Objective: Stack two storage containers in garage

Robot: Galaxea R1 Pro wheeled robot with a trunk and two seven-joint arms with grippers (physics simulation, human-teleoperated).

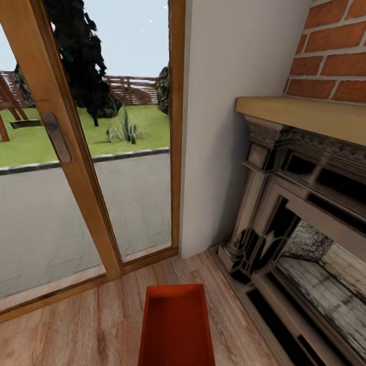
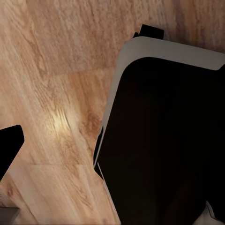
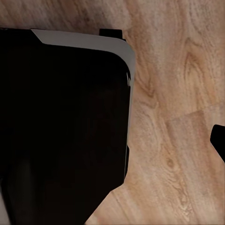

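Left wrist cam looks down on light wood plank floor (image 2: 56, 70). A big black body w/ pale grey rounded rim (image 2: 164, 140), prob. the robot base, covers much of the pic. One dark fingertip (image 2: 9, 143) is at edge; gripper state is unclear.

You are in a home's living room: light wood plank floor (image 1: 83, 327) underfoot, a brick-and-dark-stone fireplace (image 1: 308, 219) with a wooden mantel at three o'clock. At eleven o'clock, wood-framed glass doors (image 1: 88, 164) look onto a lawn and fence.
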